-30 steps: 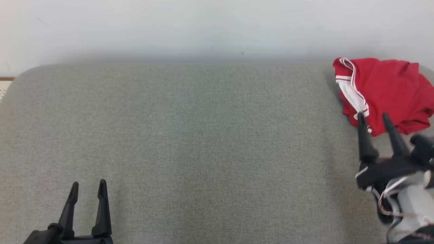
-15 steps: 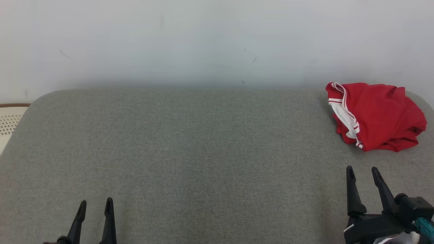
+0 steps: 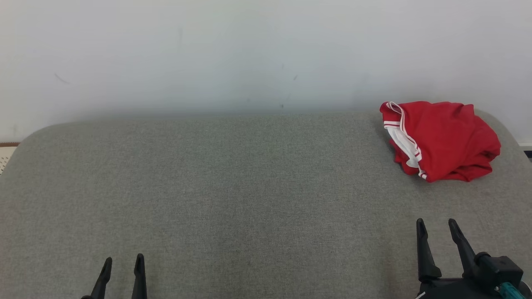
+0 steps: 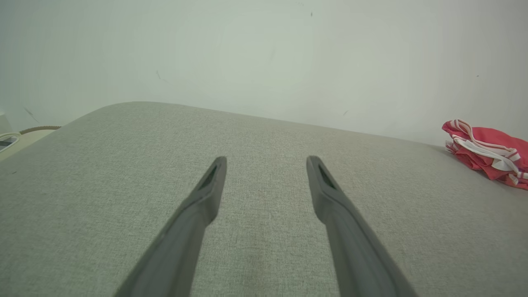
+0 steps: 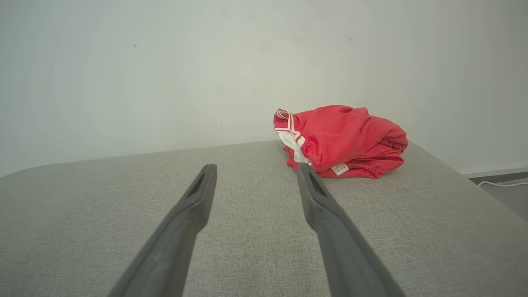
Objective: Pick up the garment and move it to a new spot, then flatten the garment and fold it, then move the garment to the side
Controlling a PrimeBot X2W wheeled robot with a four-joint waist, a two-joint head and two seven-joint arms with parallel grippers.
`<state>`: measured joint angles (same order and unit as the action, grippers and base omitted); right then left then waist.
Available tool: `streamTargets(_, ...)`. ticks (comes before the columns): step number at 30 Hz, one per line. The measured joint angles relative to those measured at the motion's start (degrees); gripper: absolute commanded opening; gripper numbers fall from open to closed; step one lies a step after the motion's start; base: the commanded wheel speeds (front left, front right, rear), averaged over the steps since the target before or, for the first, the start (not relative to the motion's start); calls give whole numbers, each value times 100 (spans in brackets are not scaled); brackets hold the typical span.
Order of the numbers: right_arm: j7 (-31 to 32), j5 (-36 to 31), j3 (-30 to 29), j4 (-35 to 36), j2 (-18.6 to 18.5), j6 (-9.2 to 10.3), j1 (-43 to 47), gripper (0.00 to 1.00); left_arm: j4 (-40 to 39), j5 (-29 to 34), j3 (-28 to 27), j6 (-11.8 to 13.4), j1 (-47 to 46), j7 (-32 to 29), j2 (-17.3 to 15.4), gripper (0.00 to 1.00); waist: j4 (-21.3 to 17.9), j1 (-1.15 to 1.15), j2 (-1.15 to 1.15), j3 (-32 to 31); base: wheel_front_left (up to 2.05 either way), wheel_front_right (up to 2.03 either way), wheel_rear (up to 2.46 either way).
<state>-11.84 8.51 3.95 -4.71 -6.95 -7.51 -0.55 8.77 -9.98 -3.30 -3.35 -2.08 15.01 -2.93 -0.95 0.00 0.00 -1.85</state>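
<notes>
The garment (image 3: 444,139) is red with white trim and lies folded into a small bundle at the far right corner of the grey cushion (image 3: 232,199). It also appears in the right wrist view as the garment (image 5: 346,142) and at the right edge of the left wrist view as the garment (image 4: 491,159). My right gripper (image 3: 436,224) stands open at the lower right, well short of the garment and holding nothing. My left gripper (image 3: 123,261) is open at the lower left, far from it. The open fingers (image 5: 198,198) and fingers (image 4: 210,185) hover over bare fabric.
A pale wall (image 3: 249,54) rises directly behind the cushion. The cushion's rounded right edge (image 5: 466,185) drops off just past the garment, with a white cable (image 5: 501,183) on the floor beyond. A pale perforated object (image 3: 5,153) sits off the left edge.
My right gripper has pulled back from the garment's near edge to the lower right, open and holding nothing. The head view has tilted and shifted, so the cushion and garment sit lower and further left.
</notes>
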Motion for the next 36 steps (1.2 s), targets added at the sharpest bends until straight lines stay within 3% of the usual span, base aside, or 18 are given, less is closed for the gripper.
streamTargets(36, -37, 4, 261, -100, 58, 0, 19, 100, 159, 19, -5, 272, -20, -1, -182, 100, 123, 0, 0, -86, 0, 0, 0)
